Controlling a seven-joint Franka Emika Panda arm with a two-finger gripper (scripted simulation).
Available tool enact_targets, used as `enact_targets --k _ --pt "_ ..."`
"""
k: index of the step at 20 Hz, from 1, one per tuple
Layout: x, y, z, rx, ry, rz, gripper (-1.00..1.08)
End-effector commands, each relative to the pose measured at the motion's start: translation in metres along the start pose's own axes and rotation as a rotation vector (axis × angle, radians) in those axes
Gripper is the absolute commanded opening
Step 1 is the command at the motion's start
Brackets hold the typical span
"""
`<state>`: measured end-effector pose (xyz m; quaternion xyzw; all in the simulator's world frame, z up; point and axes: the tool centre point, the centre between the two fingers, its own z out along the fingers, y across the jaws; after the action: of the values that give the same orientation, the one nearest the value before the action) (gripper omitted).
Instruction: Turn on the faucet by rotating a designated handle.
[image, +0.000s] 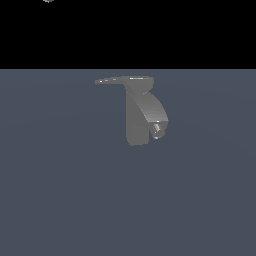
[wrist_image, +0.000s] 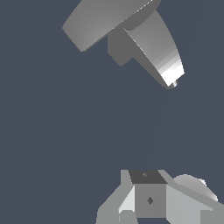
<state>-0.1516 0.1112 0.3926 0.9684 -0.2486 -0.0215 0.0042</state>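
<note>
Since the handle (image: 111, 80) juts sideways from the faucet (image: 138, 112) cap toward the exterior view's left, the tool (wrist_image: 148, 199), whose state I cannot tell, sits apart from the faucet.

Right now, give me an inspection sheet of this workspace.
Surface: plain blue-grey floor, bare apart from the faucet.
Faucet: upright grey column, thick spout curving down to a small nozzle, flat cap on top.
Handle: thin flat lever sticking out from the cap toward the exterior view's left; nothing touching it.
Clutter: nothing seen.
End effector: shows in the wrist view, and its tip at the exterior view's top left edge, apart from the faucet; fingers in frame at the bottom of the wrist view, state cannot be told.
Cables: nothing seen.
Surroundings: black backdrop above the floor.
</note>
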Motion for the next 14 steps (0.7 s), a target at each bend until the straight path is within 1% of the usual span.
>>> enact_targets --k 1,14 --pt "0.009 -0.013 0.008 0.004 0.001 0.054 -1.00" --pt "0.065 -0.067 0.046 0.017 0.006 0.322 -1.00"
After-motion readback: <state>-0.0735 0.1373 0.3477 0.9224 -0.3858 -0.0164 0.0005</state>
